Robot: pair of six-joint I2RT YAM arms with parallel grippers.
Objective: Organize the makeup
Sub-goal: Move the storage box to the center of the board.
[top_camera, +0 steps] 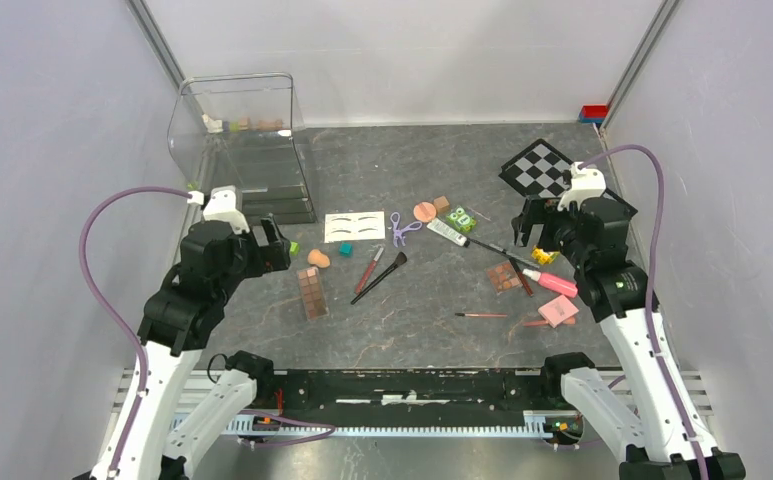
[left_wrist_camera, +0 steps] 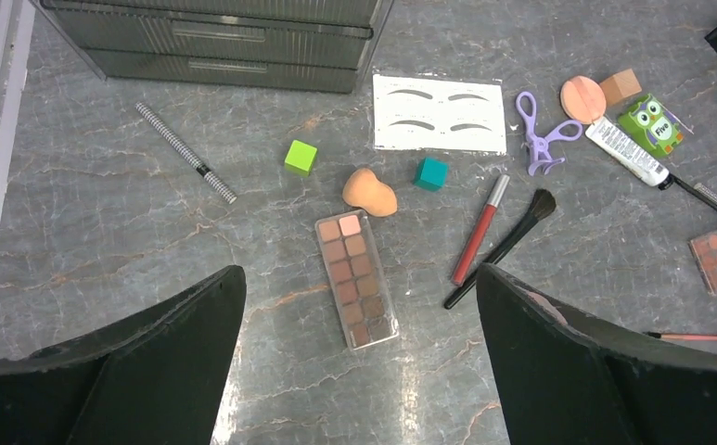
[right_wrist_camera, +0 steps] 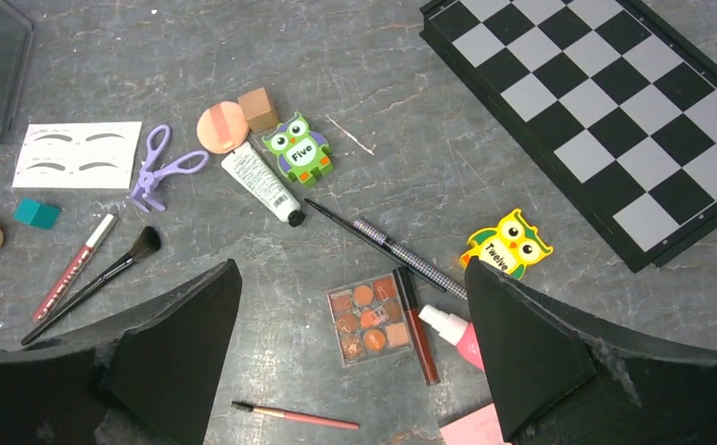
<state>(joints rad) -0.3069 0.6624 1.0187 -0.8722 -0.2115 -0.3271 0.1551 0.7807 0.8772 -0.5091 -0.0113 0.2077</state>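
The left gripper (left_wrist_camera: pixel 359 274) hangs spread wide and empty, directly above the long brown eyeshadow palette (left_wrist_camera: pixel 357 292) in its clear plastic case. The palette lies flat on the grey marbled table (top_camera: pixel 412 335), between the two fingers. Its long axis runs away from the arm, slightly tilted, so the jaws would close across its narrow width. Judged from position, the left arm is the nearer one for this item.

Beyond it, at the left rear, stands the smoked clear-plastic drawer organiser (top_camera: pixel 247 165). Its drawers appear shut and their contents cannot be made out. A few small pieces (top_camera: pixel 245 124) sit in its open upper compartment.

The rest of the makeup (top_camera: pixel 380 277) lies scattered mid-table. The right gripper (right_wrist_camera: pixel 350 269), equally spread and empty, hovers over the small square orange-toned palette (right_wrist_camera: pixel 367 321). The pink tube (right_wrist_camera: pixel 456 336) lies just beside its right finger.
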